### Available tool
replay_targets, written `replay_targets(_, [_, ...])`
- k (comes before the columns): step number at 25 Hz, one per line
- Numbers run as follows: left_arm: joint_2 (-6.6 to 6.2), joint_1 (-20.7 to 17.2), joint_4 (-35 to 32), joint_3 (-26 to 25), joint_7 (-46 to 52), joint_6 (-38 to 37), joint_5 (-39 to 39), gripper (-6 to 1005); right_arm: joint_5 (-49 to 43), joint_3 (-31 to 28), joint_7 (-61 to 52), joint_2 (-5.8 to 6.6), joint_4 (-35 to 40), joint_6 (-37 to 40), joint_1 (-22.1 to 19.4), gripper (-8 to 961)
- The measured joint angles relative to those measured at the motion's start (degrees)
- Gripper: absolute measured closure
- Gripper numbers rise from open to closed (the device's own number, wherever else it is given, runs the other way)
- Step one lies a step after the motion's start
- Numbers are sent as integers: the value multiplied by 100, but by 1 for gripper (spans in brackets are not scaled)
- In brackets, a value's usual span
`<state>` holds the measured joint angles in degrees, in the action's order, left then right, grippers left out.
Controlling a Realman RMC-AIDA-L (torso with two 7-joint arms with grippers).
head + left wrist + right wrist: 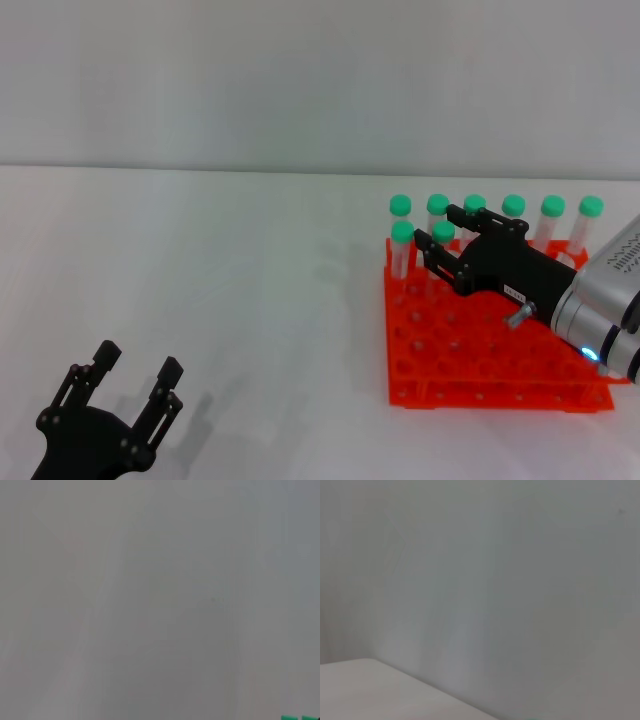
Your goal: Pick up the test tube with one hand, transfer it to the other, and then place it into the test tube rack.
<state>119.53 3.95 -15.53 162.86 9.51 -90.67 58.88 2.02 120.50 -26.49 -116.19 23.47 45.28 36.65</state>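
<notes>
Two hands split: right hand [437, 247] opening among tubes [442, 240] over rack [480, 355], left hand [135, 385] spread, parked.

White table [200, 300], pale grey wall [300, 80]

Landmark: the test tube rack [495, 345], which we find on the table [220, 290], right of centre. Tubes [552, 222] stand in its far rows. Over the rack from its right, the right gripper [440, 240] reaches among them. Well left of the rack, nearer us: the left gripper [135, 378].
</notes>
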Motion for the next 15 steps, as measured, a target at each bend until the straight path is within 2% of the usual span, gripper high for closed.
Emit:
replay_targets(5, [0, 0, 6, 0, 12, -3, 0, 270, -1, -21, -5, 0, 29, 40, -52, 416])
replay_targets(12, [-3, -9, 43, -6, 16, -7, 90, 269, -1, -192, -7, 52, 314, 563, -453, 253])
replay_targets(15, [-4, 4, 86, -9, 16, -8, 177, 269, -32, -425, -18, 84, 414, 880, -754, 74])
